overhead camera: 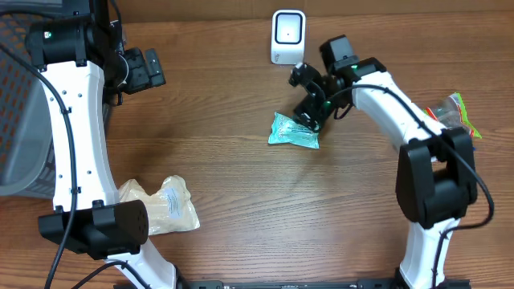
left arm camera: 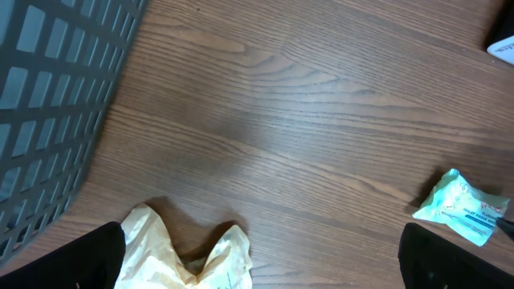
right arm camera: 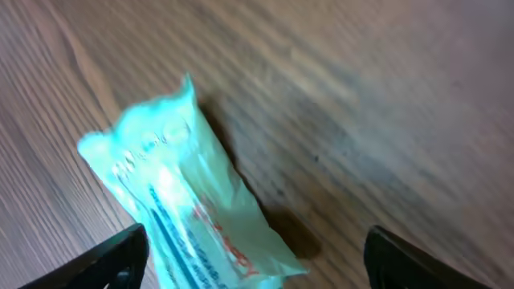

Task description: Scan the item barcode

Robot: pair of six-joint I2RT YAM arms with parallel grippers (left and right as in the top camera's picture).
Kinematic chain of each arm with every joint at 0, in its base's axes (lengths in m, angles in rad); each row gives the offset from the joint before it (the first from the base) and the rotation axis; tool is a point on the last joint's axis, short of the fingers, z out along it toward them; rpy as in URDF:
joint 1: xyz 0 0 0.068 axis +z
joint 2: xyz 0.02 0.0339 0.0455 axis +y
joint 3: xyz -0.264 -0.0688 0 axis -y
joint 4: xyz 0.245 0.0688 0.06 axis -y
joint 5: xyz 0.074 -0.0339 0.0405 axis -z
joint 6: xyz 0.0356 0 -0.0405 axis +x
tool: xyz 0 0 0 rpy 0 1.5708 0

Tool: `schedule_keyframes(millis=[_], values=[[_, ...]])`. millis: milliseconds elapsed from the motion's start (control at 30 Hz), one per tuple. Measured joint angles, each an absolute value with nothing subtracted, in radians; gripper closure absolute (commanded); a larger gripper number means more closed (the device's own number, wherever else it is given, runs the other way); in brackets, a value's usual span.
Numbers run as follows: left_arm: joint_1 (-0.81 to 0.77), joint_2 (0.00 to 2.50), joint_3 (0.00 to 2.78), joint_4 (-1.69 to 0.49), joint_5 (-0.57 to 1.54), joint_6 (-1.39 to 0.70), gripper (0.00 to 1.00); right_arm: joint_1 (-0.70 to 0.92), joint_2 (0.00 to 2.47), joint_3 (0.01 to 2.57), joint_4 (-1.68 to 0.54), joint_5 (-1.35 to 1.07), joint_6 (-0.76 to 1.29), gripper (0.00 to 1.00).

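Observation:
The item is a teal plastic packet (overhead camera: 292,132) lying flat on the wood table, below the white barcode scanner (overhead camera: 287,36) at the back edge. My right gripper (overhead camera: 308,118) hovers at the packet's right end, open. In the right wrist view the packet (right arm camera: 181,197) lies between and ahead of the spread fingers (right arm camera: 112,261), and my right gripper (right arm camera: 257,269) touches nothing. My left gripper (overhead camera: 159,71) is high at the far left, open and empty. From the left wrist view, the packet (left arm camera: 462,209) shows at the right edge, far from my left gripper (left arm camera: 261,269).
A crumpled cream bag (overhead camera: 165,205) lies near the left arm's base and shows between the left fingers (left arm camera: 181,253). A grey mesh basket (overhead camera: 16,120) stands on the table's left side. A colourful wrapped item (overhead camera: 456,108) lies at the far right.

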State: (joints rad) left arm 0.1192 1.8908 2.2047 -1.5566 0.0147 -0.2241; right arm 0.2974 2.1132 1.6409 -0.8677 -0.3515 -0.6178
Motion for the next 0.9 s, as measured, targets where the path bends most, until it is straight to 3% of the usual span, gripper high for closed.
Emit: schedule_keyframes(millis=[200,600,667,733,900], values=[[0.12,1.891,2.205,-1.557,0.015,-0.224,0.0,0.262,2.136,1.641,-0.902,-0.513,-0.748,0.17],[0.119,1.891,2.205,-1.557,0.015,-0.224,0.0,0.261,2.249,1.641,-0.912,-0.579,-0.765,0.51],[0.119,1.891,2.205,-1.557,0.015,-0.224,0.0,0.261,2.249,1.641,-0.939,-0.58,-0.735,0.47],[0.119,1.891,2.205,-1.557,0.015,-0.224,0.0,0.261,2.249,1.641,-0.968,-0.583,-0.697,0.35],[0.12,1.891,2.205,-1.557,0.015,-0.224,0.0,0.257,2.25,1.643,-1.084,-0.663,-0.474,0.3]])
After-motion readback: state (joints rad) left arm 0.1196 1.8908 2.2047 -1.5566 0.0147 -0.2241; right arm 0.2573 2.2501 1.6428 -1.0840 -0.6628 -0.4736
